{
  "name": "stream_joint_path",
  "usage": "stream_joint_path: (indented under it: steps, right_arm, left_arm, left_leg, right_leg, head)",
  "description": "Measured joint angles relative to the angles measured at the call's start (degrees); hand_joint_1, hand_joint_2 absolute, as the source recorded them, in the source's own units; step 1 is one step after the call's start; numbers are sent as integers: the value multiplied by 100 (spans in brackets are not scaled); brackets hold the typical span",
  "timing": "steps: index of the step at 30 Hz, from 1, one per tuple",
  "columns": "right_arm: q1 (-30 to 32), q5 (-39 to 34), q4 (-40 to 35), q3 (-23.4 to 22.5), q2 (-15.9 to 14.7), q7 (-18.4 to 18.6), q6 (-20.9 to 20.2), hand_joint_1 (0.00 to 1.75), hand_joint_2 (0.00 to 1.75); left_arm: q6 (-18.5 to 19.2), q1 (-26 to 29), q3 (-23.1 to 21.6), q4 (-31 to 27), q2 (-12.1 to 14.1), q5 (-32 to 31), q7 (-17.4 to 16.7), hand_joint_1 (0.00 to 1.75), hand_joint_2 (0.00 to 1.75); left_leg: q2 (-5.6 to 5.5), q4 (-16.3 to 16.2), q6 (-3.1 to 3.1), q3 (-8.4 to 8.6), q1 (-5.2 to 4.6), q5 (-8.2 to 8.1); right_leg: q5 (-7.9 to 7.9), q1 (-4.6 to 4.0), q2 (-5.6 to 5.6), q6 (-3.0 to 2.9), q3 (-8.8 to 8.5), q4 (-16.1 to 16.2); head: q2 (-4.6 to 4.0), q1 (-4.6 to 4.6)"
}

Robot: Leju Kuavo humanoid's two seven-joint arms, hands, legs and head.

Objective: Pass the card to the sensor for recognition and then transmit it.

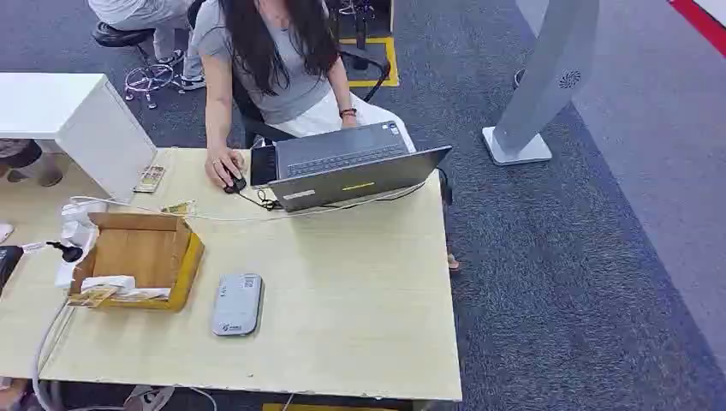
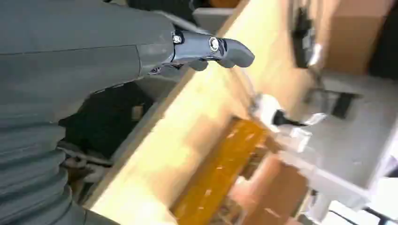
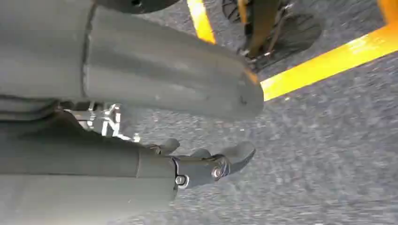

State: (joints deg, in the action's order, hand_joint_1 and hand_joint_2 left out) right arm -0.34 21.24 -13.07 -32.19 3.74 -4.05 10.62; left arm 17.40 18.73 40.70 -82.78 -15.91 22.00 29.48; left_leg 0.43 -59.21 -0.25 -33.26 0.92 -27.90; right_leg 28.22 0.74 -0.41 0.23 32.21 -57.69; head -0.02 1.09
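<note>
- On the light wooden table (image 1: 360, 291), the grey card reader (image 1: 237, 304) lies flat near the front edge, just beside the open cardboard box (image 1: 141, 257); this is most likely your sensor.
- You should first find the card: something pale lies at the front of the box, but I cannot tell if it is the card.
- For this step, bring the left hand (image 2: 206, 49) over the table edge toward the box slowly, and keep away from the white cables (image 1: 77, 235) beside it.
- Your left hand holds nothing; its fingers are stretched forward and touch nothing, close to the table edge.
- Your right hand (image 3: 206, 164) hangs over the grey carpet (image 3: 328, 154) near a yellow floor line (image 3: 328, 63); it is empty, fingers loosely apart.
- Mind the person (image 1: 274, 60) working at the laptop (image 1: 351, 171) across the table.
</note>
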Motion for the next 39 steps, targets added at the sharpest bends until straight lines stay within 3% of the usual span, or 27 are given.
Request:
stream_joint_path:
  steps: [9, 11, 15, 17, 19, 22, 24, 28, 31, 34, 39]
  right_arm:
    - [-21, 461, 120, -158, 103, 711, 249, 0, 0]
    - [-21, 639, 136, -158, 114, 790, 219, 0, 0]
    - [-57, 953, 142, -155, 127, 794, 29, 0, 0]
    - [-92, 1111, 149, -96, 129, 755, -91, 0, 0]
    - [-143, 1236, 151, -31, 131, 715, -208, 0, 0]
    - [-198, 1408, 155, 72, 147, 540, -488, 0, 0]
    - [-259, 1493, 162, 142, 184, 453, -595, 0, 0]
    - [-351, 1585, 173, 229, 269, 333, -723, 0, 0]
    - [-348, 1598, 182, 245, 321, 318, -750, 0, 0]
    - [-319, 1607, 184, 249, 339, 307, -778, 0, 0]
    - [-322, 1695, 197, 247, 339, 622, -756, 0, 0]
  left_arm:
    - [-553, 525, -100, -1257, -282, 564, 158, 0, 175]
    - [-551, 524, -109, -1453, -313, 398, 239, 0, 175]
    - [-372, 47, -4, -1821, -319, -1030, 677, 0, 175]
    - [-549, -380, -26, -1848, -192, -1819, 844, 0, 175]
    - [-999, -811, -207, -1806, 92, -2364, 855, 0, 175]
    - [-2547, -1769, -858, -1182, 829, -3919, 625, 0, 175]
    - [-3567, -2604, -1414, -437, 1273, -4855, 415, 0, 175]
    - [-4947, -4504, -2491, 1360, 1963, -6556, -398, 0, 175]
    - [-5194, -5299, -3078, 2264, 2326, -6825, -535, 0, 175]
    - [-5244, -5614, -3379, 2754, 2496, -6940, -671, 0, 175]
    - [-5410, -6164, -3823, 3442, 2677, -7829, -1288, 0, 175]
  left_leg:
    - [-1, 0, -1, 0, 0, -1]
    - [-4, 0, 0, 1, 0, 0]
    - [-16, -1, 8, 3, 0, 10]
    - [-24, -1, 9, 4, 2, 19]
    - [-21, -2, -2, 9, 4, 27]
    - [-44, -4, -7, 1, 9, 54]
    - [-62, -4, -9, -8, 12, 72]
    - [-60, -4, -15, -45, 17, 106]
    - [-2, -3, -13, -44, 8, 106]
    - [31, -5, -13, -49, 6, 97]
    - [14, -7, -12, -67, 8, 97]
  right_leg:
    - [1, 0, 0, 0, 2, 0]
    - [1, 0, -5, 1, 9, 1]
    - [-1, 0, -23, 0, 4, 1]
    - [-6, 0, -28, -2, 3, 1]
    - [-20, 0, -27, -14, 11, 1]
    - [-26, -2, -51, -13, 18, -1]
    - [-39, -5, -67, -21, 33, -6]
    - [-80, -9, -62, -20, 35, -11]
    - [-98, -8, -5, -22, 46, -13]
    - [-99, -7, 28, -20, 69, -11]
    - [-98, -7, 13, -19, 79, -7]
  head:
    - [0, 2]
    - [0, 2]
    - [0, 2]
    - [0, -2]
    - [0, -2]
    - [0, 6]
    - [0, 6]
    - [0, -2]
    - [0, 0]
    - [0, 0]
    - [0, 0]
